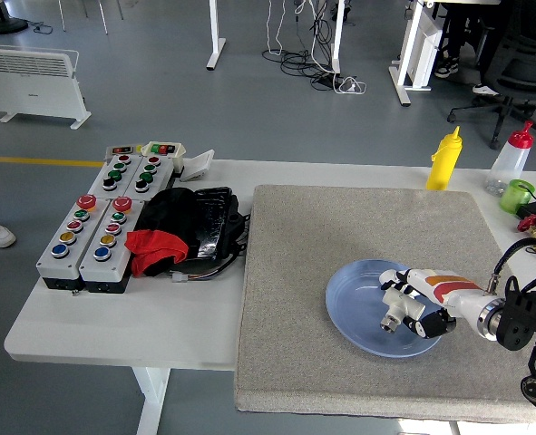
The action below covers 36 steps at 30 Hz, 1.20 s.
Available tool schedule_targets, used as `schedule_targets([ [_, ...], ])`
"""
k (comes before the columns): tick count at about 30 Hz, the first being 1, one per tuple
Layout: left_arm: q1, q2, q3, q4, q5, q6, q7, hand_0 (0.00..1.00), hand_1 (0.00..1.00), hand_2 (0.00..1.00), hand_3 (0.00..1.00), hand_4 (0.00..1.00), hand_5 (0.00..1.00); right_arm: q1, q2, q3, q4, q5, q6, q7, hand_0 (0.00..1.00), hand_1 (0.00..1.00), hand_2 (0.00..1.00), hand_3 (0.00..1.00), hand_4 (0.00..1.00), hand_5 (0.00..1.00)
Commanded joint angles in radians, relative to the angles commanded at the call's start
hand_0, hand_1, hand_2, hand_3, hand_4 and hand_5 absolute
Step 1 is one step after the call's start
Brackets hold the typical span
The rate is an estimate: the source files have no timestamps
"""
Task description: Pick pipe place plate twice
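A round blue plate (345, 313) lies on the grey mat, right of centre. My right hand (411, 306) comes in from the right edge and hovers low over the plate's right half. Its fingers are curled around a small white pipe fitting (391, 319), whose open end points down and left at the plate. A white pipe piece seen on the plate earlier is now hidden behind the hand. My left arm is out of view.
A grey mat (295, 272) covers the table's right half. A yellow squeeze bottle (444, 159), a clear bottle with a red cap (511, 159) and a green cup (518, 195) stand at the back right. Button boxes (100, 227) and a black-and-red bundle (181, 231) lie at the left.
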Motion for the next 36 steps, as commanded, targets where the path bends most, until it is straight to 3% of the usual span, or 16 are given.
schedule_targets([
  [13, 0.019, 0.000, -0.064, 0.008, -0.080, -0.016, -0.017, 0.639, 0.445, 0.509, 0.655, 0.448, 0.998, -0.009, -0.001, 0.011, 0.013, -0.026, 0.027, 0.018, 0.857, 0.814, 0.932, 0.902, 0.671, 0.215],
  [19, 0.023, 0.000, -0.060, 0.012, -0.127, -0.032, -0.033, 0.652, 0.461, 0.518, 0.660, 0.457, 0.998, -0.012, -0.005, 0.027, 0.029, -0.027, 0.006, 0.042, 0.862, 0.820, 0.939, 0.911, 0.664, 0.225],
  [23, 0.022, 0.000, -0.056, 0.013, -0.146, -0.044, -0.036, 0.652, 0.461, 0.518, 0.660, 0.457, 0.998, -0.015, -0.006, 0.045, 0.038, -0.009, -0.029, 0.067, 0.862, 0.820, 0.939, 0.911, 0.664, 0.225],
  [27, 0.025, 0.000, -0.019, 0.016, -0.212, -0.043, -0.060, 0.660, 0.467, 0.527, 0.668, 0.465, 0.998, -0.023, -0.004, 0.079, 0.044, 0.036, -0.094, 0.100, 0.860, 0.820, 0.936, 0.913, 0.674, 0.246],
  [31, 0.029, 0.000, 0.061, 0.022, -0.323, -0.021, -0.104, 0.638, 0.416, 0.489, 0.662, 0.478, 0.998, -0.040, 0.003, 0.125, 0.035, 0.088, -0.183, 0.122, 0.832, 0.796, 0.919, 0.880, 0.624, 0.218],
  [35, 0.024, 0.000, 0.047, 0.019, -0.309, 0.009, -0.105, 0.638, 0.416, 0.489, 0.662, 0.478, 0.998, -0.062, 0.009, 0.176, 0.016, 0.156, -0.270, 0.129, 0.832, 0.796, 0.919, 0.880, 0.624, 0.218],
  [36, 0.023, 0.000, 0.043, 0.019, -0.302, 0.009, -0.101, 0.638, 0.382, 0.479, 0.667, 0.477, 0.998, -0.069, 0.009, 0.194, 0.010, 0.182, -0.295, 0.131, 0.820, 0.779, 0.886, 0.837, 0.510, 0.178],
])
